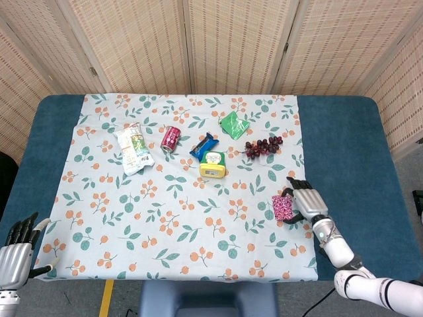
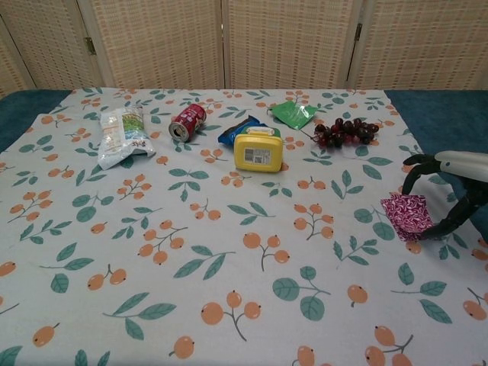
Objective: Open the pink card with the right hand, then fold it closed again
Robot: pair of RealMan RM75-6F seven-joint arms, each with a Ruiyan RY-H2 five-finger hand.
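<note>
The pink patterned card [image 1: 282, 206] [image 2: 406, 215] lies flat and folded on the floral tablecloth near its right edge. My right hand [image 1: 308, 201] [image 2: 448, 189] stands just to the right of it, fingers spread and arched downward. One fingertip [image 2: 443, 231] meets the cloth at the card's right edge; the other fingers come down behind the card. Nothing is held in this hand. My left hand [image 1: 18, 246] hangs off the table's front left corner with its fingers apart and empty, and only the head view shows it.
Across the far half of the cloth lie a white snack bag [image 1: 134, 148], a red can [image 1: 170, 139], a blue wrapper [image 1: 203, 145], a yellow box [image 1: 213, 164], a green packet [image 1: 233, 124] and dark grapes [image 1: 264, 146]. Bare blue table [image 1: 357, 165] borders the cloth on the right.
</note>
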